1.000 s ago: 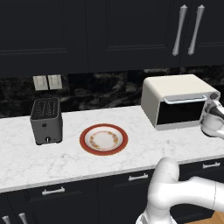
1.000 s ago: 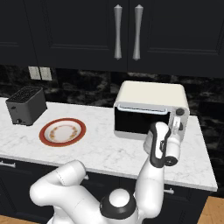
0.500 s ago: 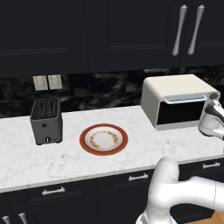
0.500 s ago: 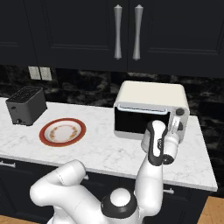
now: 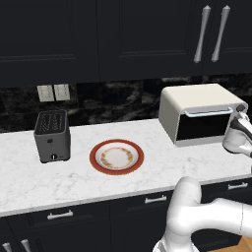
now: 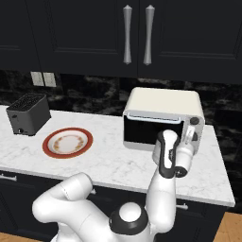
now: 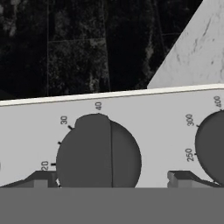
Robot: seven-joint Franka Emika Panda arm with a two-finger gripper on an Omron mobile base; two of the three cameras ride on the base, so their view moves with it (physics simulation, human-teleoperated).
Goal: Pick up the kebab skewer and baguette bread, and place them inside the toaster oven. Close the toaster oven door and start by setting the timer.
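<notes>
The cream-white toaster oven (image 5: 197, 101) (image 6: 163, 101) stands at the right of the counter. Its dark glass toaster oven door (image 5: 204, 127) (image 6: 146, 133) is shut. My gripper (image 5: 241, 116) (image 6: 191, 137) (image 7: 111, 179) is open, right in front of the knob panel at the oven's right end. In the hand view a grey timer knob (image 7: 98, 151), ringed by numbers, sits between my two fingertips (image 7: 41, 179), and I cannot tell whether they touch it. A second knob (image 7: 214, 146) is cut off by that view's right edge. The kebab skewer and the baguette bread are out of view.
A red-rimmed plate (image 5: 116, 156) (image 6: 67, 142) with only a printed floral pattern on it lies mid-counter. A dark slot toaster (image 5: 51, 135) (image 6: 28, 113) stands at the left. Black wall cabinets hang above, and the marble counter (image 6: 212, 175) ends just right of the oven.
The hand has edged slightly closer to the oven's knob panel. The jaws stay open and nothing else has moved.
</notes>
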